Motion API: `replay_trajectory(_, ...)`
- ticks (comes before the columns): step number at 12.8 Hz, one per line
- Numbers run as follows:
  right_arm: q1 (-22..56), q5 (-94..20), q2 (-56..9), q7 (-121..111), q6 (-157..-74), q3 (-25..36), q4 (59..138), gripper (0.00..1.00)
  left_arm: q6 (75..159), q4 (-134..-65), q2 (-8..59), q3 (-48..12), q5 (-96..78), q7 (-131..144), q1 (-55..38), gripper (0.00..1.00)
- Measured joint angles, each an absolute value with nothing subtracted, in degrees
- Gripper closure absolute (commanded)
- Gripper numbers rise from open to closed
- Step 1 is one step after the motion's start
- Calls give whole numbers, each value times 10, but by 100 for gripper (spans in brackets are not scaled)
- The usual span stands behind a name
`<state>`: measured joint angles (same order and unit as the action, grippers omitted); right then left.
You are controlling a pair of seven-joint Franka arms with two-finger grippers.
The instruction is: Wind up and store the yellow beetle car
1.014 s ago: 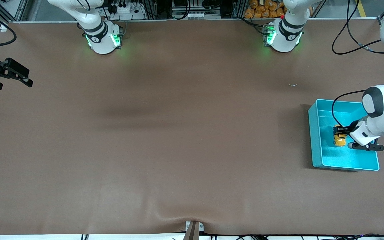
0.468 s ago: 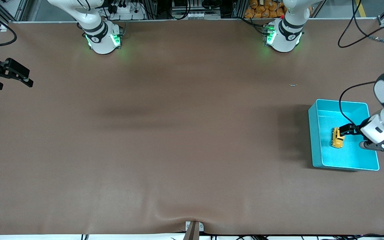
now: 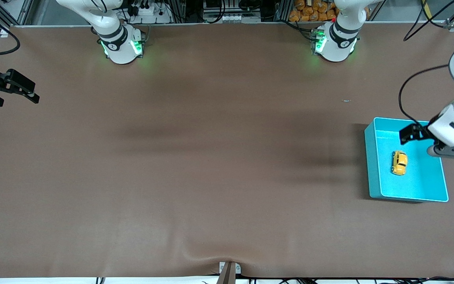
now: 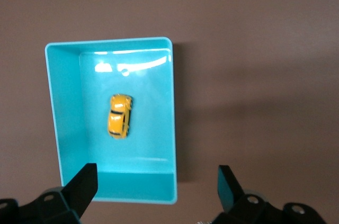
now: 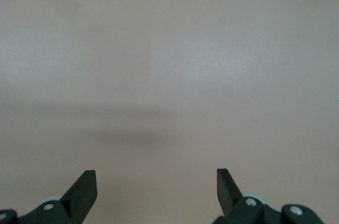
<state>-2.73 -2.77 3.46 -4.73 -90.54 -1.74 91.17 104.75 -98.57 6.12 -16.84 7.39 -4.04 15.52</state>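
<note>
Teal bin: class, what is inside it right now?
Inside the teal bin only the yellow beetle car rests on the floor, touching nothing. The left gripper covers one corner, open.

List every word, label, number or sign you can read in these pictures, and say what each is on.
None can be read.
Yellow beetle car: dark markings only, no lettering.
Teal bin: plain walls, no label.
Right arm's base: a small round emblem, too small to read.
Left arm's base: the same emblem, too small to read.
</note>
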Motion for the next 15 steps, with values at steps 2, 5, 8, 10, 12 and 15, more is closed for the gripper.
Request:
replay_trajectory(2,-27,-28,35,-47,-908,-17,912,0,964,-942,48,-112,63,-12,77,0)
replay_trajectory(5,-27,-28,35,-47,-909,-17,911,0,893,-891,26,-56,27,1,17,0)
replay_trajectory(8,-23,-28,35,-47,-910,-18,911,0,872,-880,10,-54,15,1,14,0)
replay_trajectory(10,-20,-28,35,-47,-910,-18,911,0,867,-874,9,-54,3,1,12,0)
replay_trajectory(12,-18,-28,34,-47,-910,-18,911,0,862,-873,9,-61,2,1,10,0)
replay_trajectory(15,-17,-28,33,-47,-910,-18,911,0,857,-873,9,-69,2,1,7,0)
